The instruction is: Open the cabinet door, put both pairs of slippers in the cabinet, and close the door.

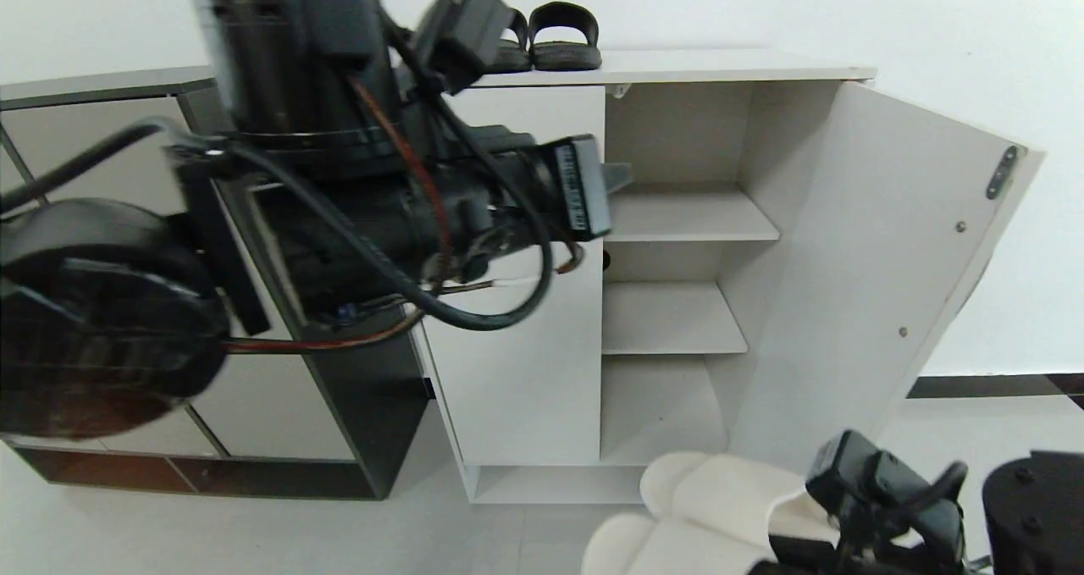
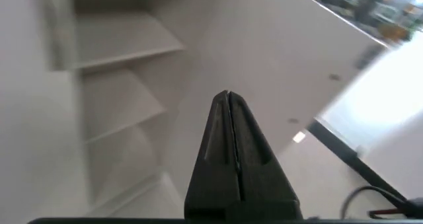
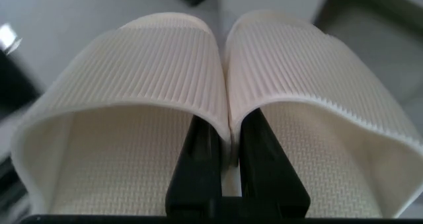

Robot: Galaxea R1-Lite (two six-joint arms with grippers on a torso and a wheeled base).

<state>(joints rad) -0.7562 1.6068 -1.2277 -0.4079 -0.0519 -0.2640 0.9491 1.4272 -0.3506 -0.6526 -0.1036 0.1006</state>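
2 black slippers (image 1: 563,41) top the cabinet (image 1: 728,65) (left arm (image 1: 339,177) partly blocks them).

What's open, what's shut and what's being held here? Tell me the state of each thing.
cabinet door: open, swung wide.
left gripper: shut, holding nothing.
right gripper: shut on the white slippers.
white slippers: held as a pair, low in front of the cabinet.
black slippers: resting side by side on top of the cabinet.

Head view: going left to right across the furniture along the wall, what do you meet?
Dark cabinet → black slippers → shelves → open door.
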